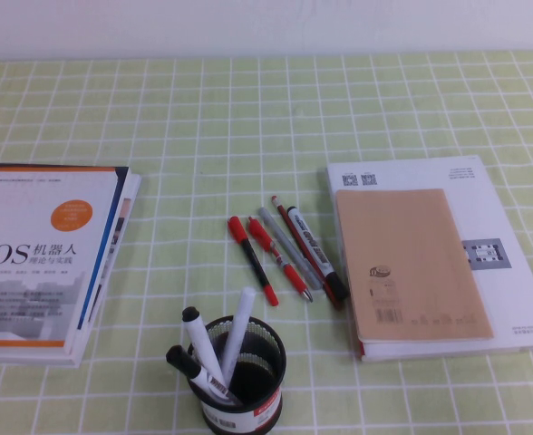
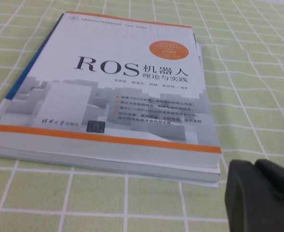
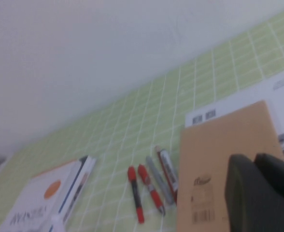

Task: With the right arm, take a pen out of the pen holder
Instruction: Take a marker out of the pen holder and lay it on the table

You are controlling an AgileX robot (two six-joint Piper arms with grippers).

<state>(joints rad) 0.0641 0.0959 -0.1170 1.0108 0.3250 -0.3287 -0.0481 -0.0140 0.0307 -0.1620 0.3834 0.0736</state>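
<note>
A black mesh pen holder stands at the near edge of the green-checked tablecloth, on the robot's side and about midway across. Three white markers lean inside it, two of them black-capped, and all three sit in the cup.

Neither arm shows in the high view. The left gripper appears only in its own wrist view, low over the cloth just beside a near corner of the ROS book. Whether it is open or closed cannot be told. The right gripper, seen only in its wrist view, is closed tight and raised above the table, with the tan notebook showing just behind it.

Beyond the holder, five loose pens lie side by side on the cloth, between the ROS book on the left and the notebook on the right. The notebook rests on a white booklet that has printed codes near its far edge. Past them the cloth runs to a pale wall.
</note>
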